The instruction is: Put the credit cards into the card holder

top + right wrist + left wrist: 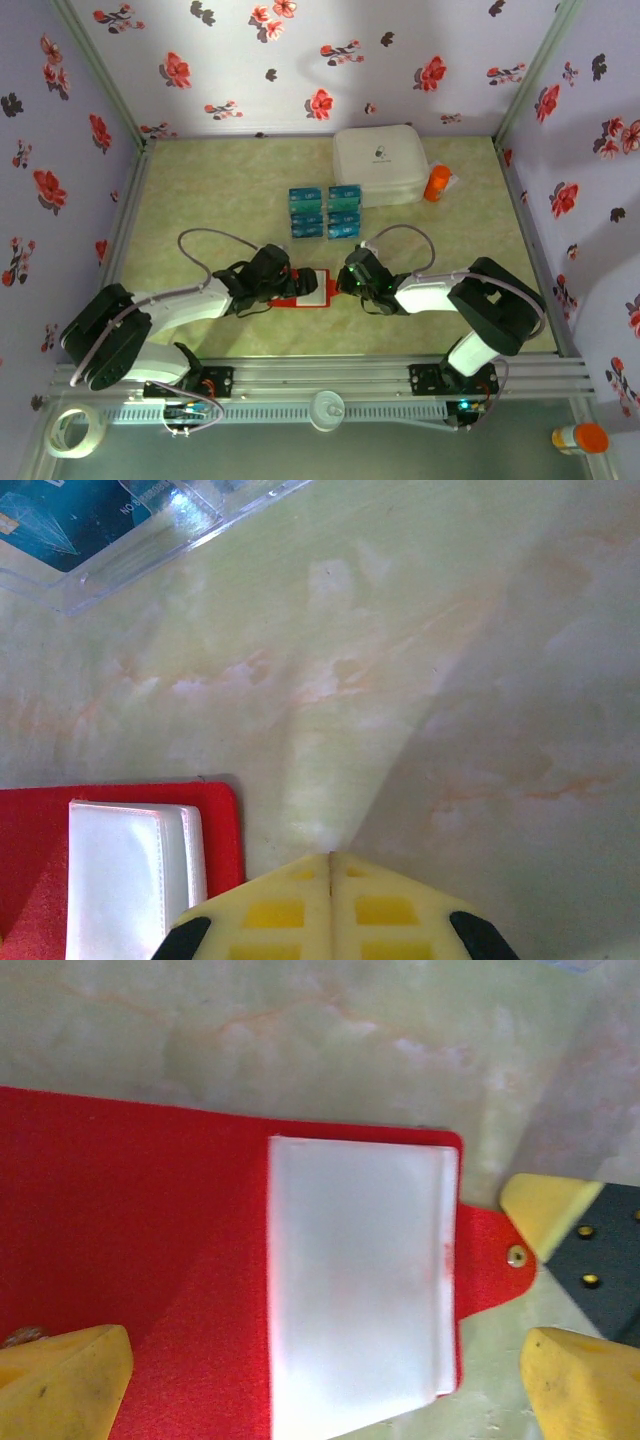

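Desk (200,200): green, flowery walls.
Card holder (150,1230): open, pocket looks bare.
Left hand (320,1385): wide open over it, empty.
Right hand (331,865): shut on the holder's red tab.
Next: I think I fetch one of the credit cards (325,212).

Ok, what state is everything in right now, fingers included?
card holder: open flat, clear pocket empty.
credit cards: two columns on the table, none loaded.
white case: lid closed.
left fingers: open, over the card holder.
right fingers: shut on the card holder's red tab.
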